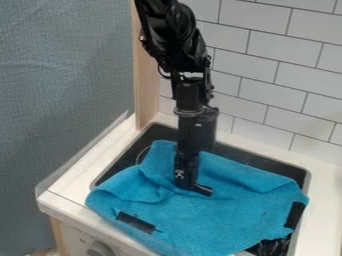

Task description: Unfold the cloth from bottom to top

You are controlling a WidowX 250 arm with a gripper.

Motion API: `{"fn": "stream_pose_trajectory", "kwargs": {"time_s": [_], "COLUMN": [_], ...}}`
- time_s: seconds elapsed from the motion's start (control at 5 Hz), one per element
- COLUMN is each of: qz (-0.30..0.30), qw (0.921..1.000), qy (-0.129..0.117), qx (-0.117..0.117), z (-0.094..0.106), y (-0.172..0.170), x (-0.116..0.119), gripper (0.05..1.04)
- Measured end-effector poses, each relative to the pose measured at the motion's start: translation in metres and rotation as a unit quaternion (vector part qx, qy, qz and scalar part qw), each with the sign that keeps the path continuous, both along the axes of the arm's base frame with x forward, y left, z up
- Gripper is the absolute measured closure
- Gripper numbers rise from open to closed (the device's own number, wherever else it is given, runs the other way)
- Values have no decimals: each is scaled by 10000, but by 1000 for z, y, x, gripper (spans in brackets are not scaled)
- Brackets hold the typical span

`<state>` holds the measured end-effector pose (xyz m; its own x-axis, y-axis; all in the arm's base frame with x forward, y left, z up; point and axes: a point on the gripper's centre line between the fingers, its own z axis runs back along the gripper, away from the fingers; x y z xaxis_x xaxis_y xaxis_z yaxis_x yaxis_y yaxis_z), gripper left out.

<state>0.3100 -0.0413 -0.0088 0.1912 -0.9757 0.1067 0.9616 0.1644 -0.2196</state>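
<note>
- Nearest me, at the bottom left, a round grey knob sits on the pale front of the unit.
- At the bottom right, something black and shiny shows beside the cloth's lower edge; I can't tell what it is.
- The bright blue cloth lies rumpled across the lower middle, over the cooktop and its near rim, with folds at its left and upper left. One black strip shows at its lower left, another at its right edge.
- The black two-finger gripper points down at the cloth's middle; whether it grips any, I can't tell.
- Under the cloth is the dark rectangular cooktop, set in a white countertop.
- Behind stand a pale wooden post and white brick-pattern tiles; blue-grey covering fills the left.
</note>
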Motion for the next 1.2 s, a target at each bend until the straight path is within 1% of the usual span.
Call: {"fn": "stream_pose_trajectory", "kwargs": {"time_s": [0.2,0.4,0.6,1.0,1.2], "qz": [-75,-24,-4,-22,-2], "qw": [9997,9990,9981,9907,9856], "qy": [116,-303,-464,-1233,-1574], "qx": [-178,-316,-406,-574,-621], "z": [12,36,43,67,69], "y": [-4,-3,-5,-7,-5], "x": [-5,2,10,49,68], "gripper": [1033,1033,1033,1033,1033]}}
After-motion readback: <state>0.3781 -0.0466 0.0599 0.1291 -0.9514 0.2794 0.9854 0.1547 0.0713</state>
